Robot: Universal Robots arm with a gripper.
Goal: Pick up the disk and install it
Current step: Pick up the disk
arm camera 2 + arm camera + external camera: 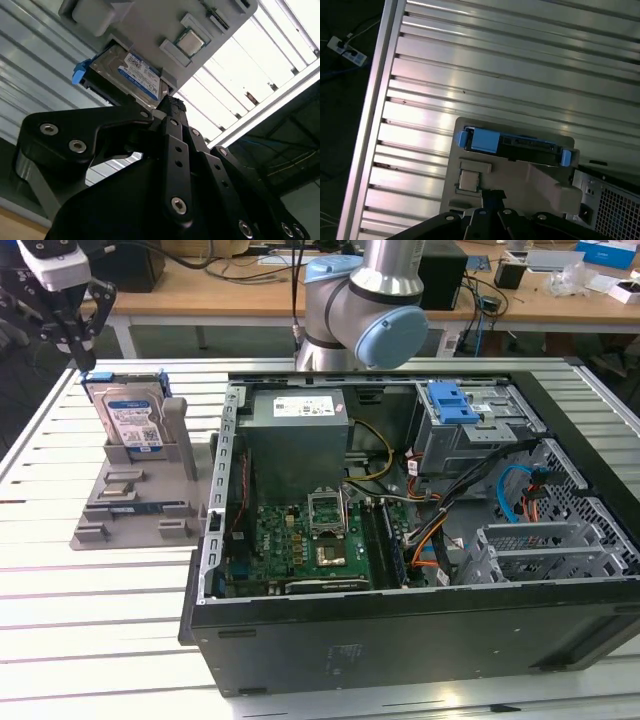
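The disk (135, 420) stands upright on its edge in a grey holder (130, 505) at the exterior view's left, silver with a blue-and-white label and a blue frame. My gripper (72, 348) hangs above and a little to the left of it, apart from it, its black fingers together with nothing between them. In both wrist views the disk (135, 75) (520, 147) sits in the holder (165, 25) (520, 175) beyond the gripper (170, 105) (492, 196).
An open computer case (400, 620) lies right of the holder, with a grey power-supply box (297, 440), a motherboard (320, 540) and a metal drive bay with a blue latch (455, 400). The arm's base (360, 310) stands behind the case. Everything rests on a slatted metal table (100, 620).
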